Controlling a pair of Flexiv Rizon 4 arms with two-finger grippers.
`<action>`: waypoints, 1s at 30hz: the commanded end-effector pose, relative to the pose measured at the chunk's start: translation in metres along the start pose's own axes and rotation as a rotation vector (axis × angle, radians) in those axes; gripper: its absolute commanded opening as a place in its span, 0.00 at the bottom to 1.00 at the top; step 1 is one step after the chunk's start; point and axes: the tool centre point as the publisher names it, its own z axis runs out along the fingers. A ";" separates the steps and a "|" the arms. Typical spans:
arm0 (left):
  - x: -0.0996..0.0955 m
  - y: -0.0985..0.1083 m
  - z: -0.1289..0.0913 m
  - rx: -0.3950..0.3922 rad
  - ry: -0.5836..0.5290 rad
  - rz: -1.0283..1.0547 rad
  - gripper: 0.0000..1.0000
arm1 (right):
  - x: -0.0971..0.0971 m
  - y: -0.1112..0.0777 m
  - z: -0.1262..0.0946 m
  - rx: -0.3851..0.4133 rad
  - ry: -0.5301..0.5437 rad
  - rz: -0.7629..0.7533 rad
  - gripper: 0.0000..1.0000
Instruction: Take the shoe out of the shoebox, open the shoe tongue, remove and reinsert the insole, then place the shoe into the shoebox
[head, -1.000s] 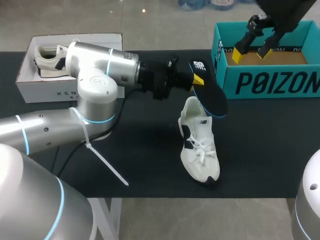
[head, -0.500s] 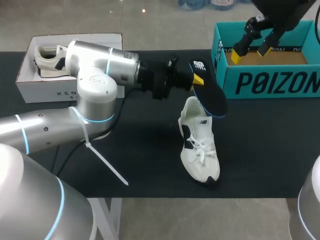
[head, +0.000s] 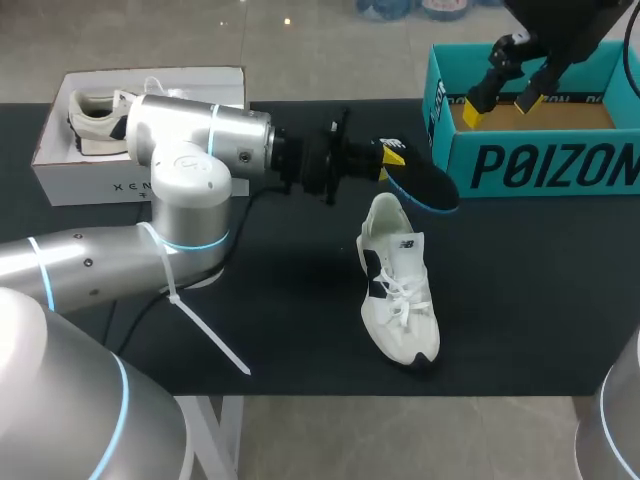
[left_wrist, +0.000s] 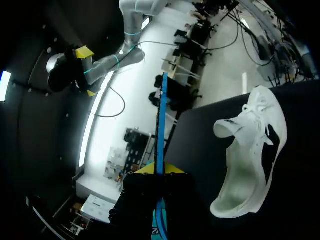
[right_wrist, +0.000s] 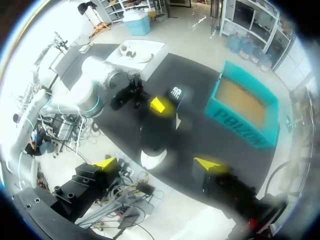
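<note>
My left gripper (head: 393, 156) is shut on the heel end of a dark insole (head: 421, 183) with a blue rim and holds it in the air above the heel of the white shoe (head: 398, 292). The shoe lies on the black table with its opening facing the insole. In the left wrist view the insole (left_wrist: 161, 120) shows edge-on between the fingers (left_wrist: 172, 169), with the shoe (left_wrist: 251, 155) off to one side. My right gripper (head: 503, 98) hangs open over the teal shoebox (head: 540, 160). From high up, the right wrist view takes in the insole (right_wrist: 175, 95) and the shoebox (right_wrist: 239, 125).
A white box (head: 95, 180) with a second white shoe (head: 100, 115) in it stands at the back left of the table. My left arm's thick body (head: 190, 165) lies across the left half. A white strap (head: 205, 330) trails from it.
My left gripper has turned the insole a little and shifted it slightly right. My right gripper stayed over the shoebox.
</note>
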 end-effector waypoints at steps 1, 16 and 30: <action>-0.004 0.001 -0.002 0.178 0.071 -0.279 0.00 | 0.000 0.001 0.001 0.002 0.000 0.000 1.00; -0.008 0.002 -0.013 0.609 -0.029 -0.516 0.00 | 0.000 0.001 0.001 0.002 0.000 0.000 1.00; -0.010 0.002 -0.015 0.606 -0.061 -0.559 0.00 | 0.000 0.001 0.001 0.002 0.000 0.000 1.00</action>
